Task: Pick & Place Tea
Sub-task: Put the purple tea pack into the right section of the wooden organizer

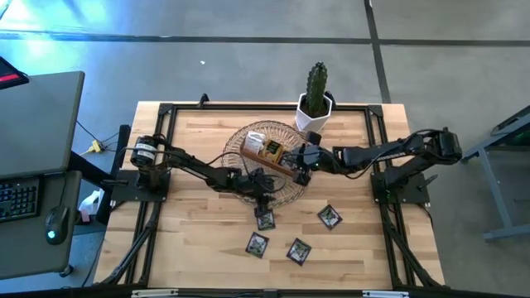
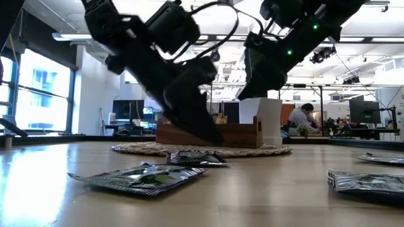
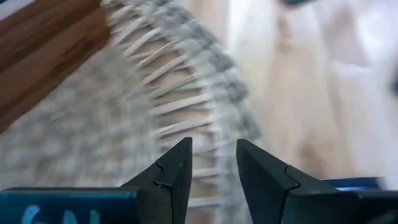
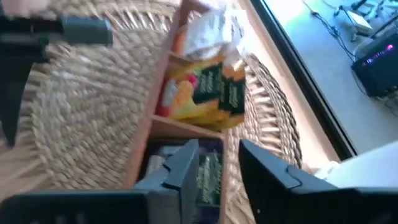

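1. Wicker mat (image 1: 248, 141) sits mid-table, w/ a wooden box (image 1: 267, 153) on it. Box compartments hold tea: yellow, orange & green packets (image 4: 208, 93) bunched in one section, a dark green packet (image 4: 208, 177) in the next section, right under the right claw.
2. Left arm reaches in from the left edge, low across the table. Left gripper (image 3: 213, 163) hangs over the mat's near rim, fingers (image 3: 177, 168) apart w/ a narrow gap, nothing between them.
3. Right arm stretches in from the right side, elbow up. Right gripper (image 4: 217, 163) is over the box, pointing down into it; fingers (image 4: 264, 165) stand a little apart, gripping nothing that I can see. The dark green packet lies just below the gap.
4. The two claws are near each other over the mat; left arm's wrist shows at the edge of the right wrist view.
5. Loose tea on the bare wood in front of the mat, all dark/green packets: one (image 1: 264, 219) just beside the mat rim below the left claw, one (image 1: 257, 244) nearer the front edge, another (image 1: 298, 250) beside it, one (image 1: 330, 217) further right.
6. Cactus (image 1: 316, 87) in a white pot (image 1: 313, 116) stands at the back edge, just behind the mat.
7. Beyond the table: a desk w/ keyboard (image 1: 18, 199) & mouse off to the left; a person (image 2: 303, 120) seated far back in the room.
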